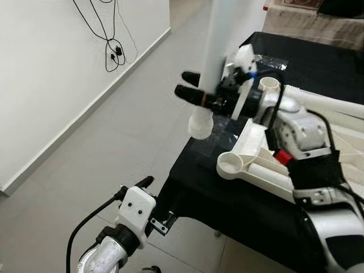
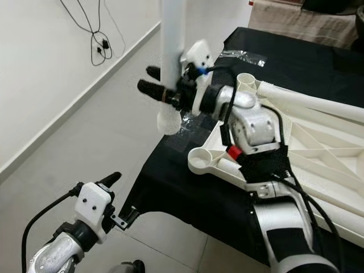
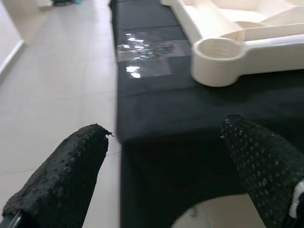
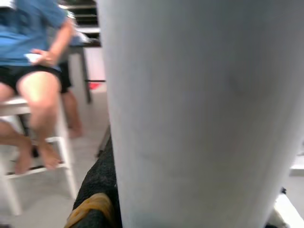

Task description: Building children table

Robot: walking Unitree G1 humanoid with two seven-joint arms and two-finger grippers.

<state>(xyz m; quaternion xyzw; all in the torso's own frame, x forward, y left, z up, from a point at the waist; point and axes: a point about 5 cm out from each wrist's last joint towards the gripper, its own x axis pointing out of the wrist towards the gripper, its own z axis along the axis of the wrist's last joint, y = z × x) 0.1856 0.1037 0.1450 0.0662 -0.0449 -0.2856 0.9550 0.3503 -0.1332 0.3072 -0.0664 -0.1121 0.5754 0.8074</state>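
Note:
My right gripper (image 1: 191,90) is shut on a white table leg (image 1: 215,57), holding it upright above the left edge of the black-covered table (image 1: 227,193); the leg's rounded lower end (image 1: 200,125) hangs near the edge. The white table top (image 1: 341,131) lies upside down on the black cloth, with a round leg socket (image 1: 231,165) at its near corner and another socket (image 1: 269,84) further back. My left gripper (image 3: 164,166) is open, low beside the table's near left corner, its fingers (image 3: 66,175) apart with nothing between them. The leg (image 4: 199,114) looms very close in the right wrist view.
Grey tiled floor (image 1: 114,148) stretches to the left up to a white wall (image 1: 40,68) with a hanging black cable (image 1: 114,51). A person (image 4: 33,71) in a blue shirt sits on a white stool in the right wrist view. A beige surface (image 1: 307,23) lies beyond the table.

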